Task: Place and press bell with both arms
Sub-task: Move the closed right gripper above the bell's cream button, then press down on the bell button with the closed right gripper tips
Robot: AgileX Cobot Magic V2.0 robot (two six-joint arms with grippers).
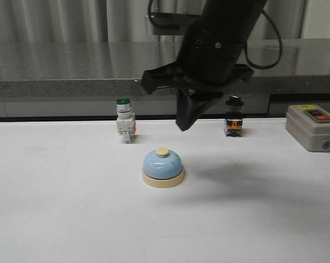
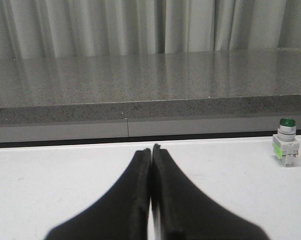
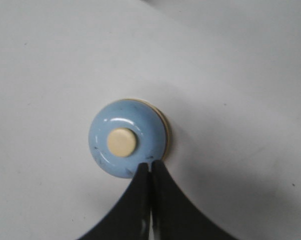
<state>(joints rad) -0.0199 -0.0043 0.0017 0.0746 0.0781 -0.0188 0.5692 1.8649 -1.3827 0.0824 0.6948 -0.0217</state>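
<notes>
The bell (image 1: 163,167) sits mid-table, upright. The front view shows the right gripper (image 1: 183,127) hanging above and just behind it, pressed together. Only the left wrist view shows the left gripper (image 2: 151,149), pressed together, empty.

One blue bell (image 1: 162,167) sits on the white table (image 1: 55,208); behind it stand two small pushbutton switches (image 1: 125,126) and one grey control box (image 1: 313,127).
</notes>
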